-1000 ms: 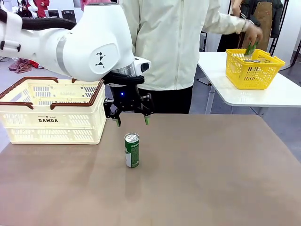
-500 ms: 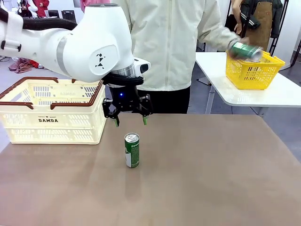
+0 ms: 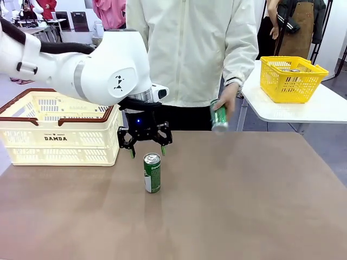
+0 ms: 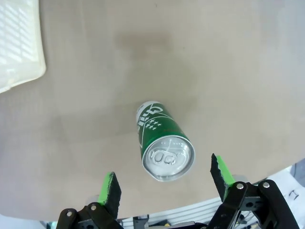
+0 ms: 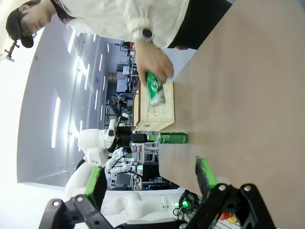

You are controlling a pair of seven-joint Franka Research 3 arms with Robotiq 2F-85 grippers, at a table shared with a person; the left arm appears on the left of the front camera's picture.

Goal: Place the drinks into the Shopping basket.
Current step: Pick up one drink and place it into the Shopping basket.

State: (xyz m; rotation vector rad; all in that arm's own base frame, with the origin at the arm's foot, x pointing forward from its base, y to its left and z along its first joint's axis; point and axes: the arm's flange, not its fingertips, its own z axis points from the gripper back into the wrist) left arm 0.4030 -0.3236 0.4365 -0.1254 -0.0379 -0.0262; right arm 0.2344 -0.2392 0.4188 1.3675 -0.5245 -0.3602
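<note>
A green drink can [image 3: 152, 173] with a silver top stands upright on the brown table, right of the cream Shopping basket [image 3: 59, 138]. My left gripper [image 3: 147, 153] hangs open just above and behind its top. In the left wrist view the can [image 4: 162, 143] sits between the green pads of the left gripper [image 4: 165, 174], untouched. The person's hand holds a second green can [image 3: 218, 116] tilted over the table's far edge. The right wrist view shows that can [image 5: 155, 88], the standing can [image 5: 173, 138] and my open right gripper [image 5: 150, 176] with nothing in it.
A yellow mesh basket [image 3: 293, 78] sits on a white side table [image 3: 303, 111] at the back right. The person stands close against the far edge of the brown table [image 3: 244, 206]. A corner of the basket [image 4: 19, 47] shows in the left wrist view.
The person's hand has carried a green can from the yellow basket over to the brown table's far edge. My left gripper has sunk a little toward the standing can.
</note>
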